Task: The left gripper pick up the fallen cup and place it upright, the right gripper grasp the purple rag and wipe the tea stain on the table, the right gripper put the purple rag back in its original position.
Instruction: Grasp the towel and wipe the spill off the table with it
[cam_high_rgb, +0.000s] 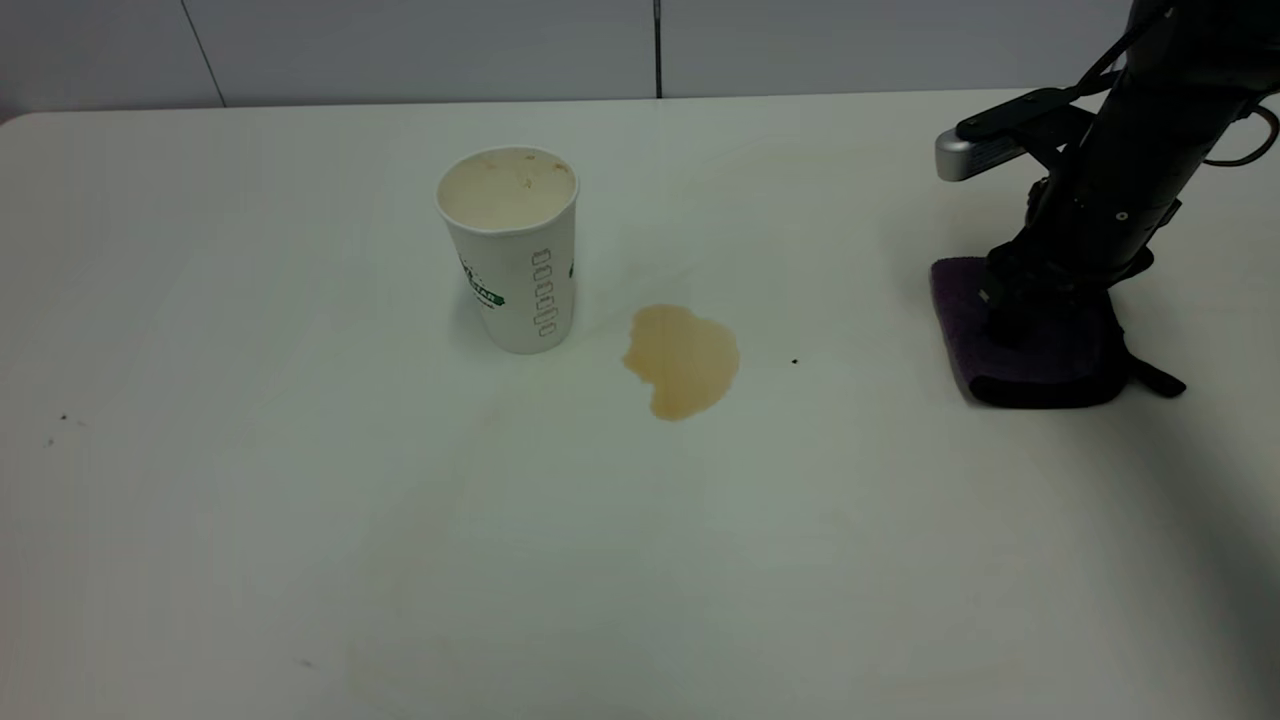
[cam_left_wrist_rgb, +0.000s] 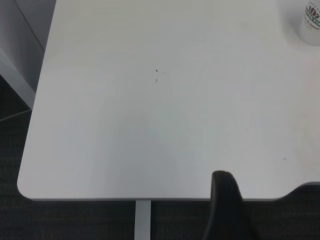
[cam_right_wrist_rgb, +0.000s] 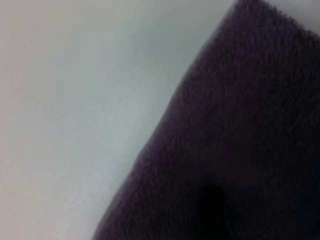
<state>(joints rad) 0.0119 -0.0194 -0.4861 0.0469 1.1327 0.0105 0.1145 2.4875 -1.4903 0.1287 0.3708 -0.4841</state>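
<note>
Plush purple rag (cam_high_rgb: 1030, 345); paper cup (cam_high_rgb: 512, 250); smooth matt white table (cam_high_rgb: 300, 500)

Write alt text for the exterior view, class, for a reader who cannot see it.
A white table holds an upright paper cup with a brown tea stain beside it, apart from the cup. At the right, the right gripper presses down on a purple rag lying flat. The left arm is out of this view.
</note>
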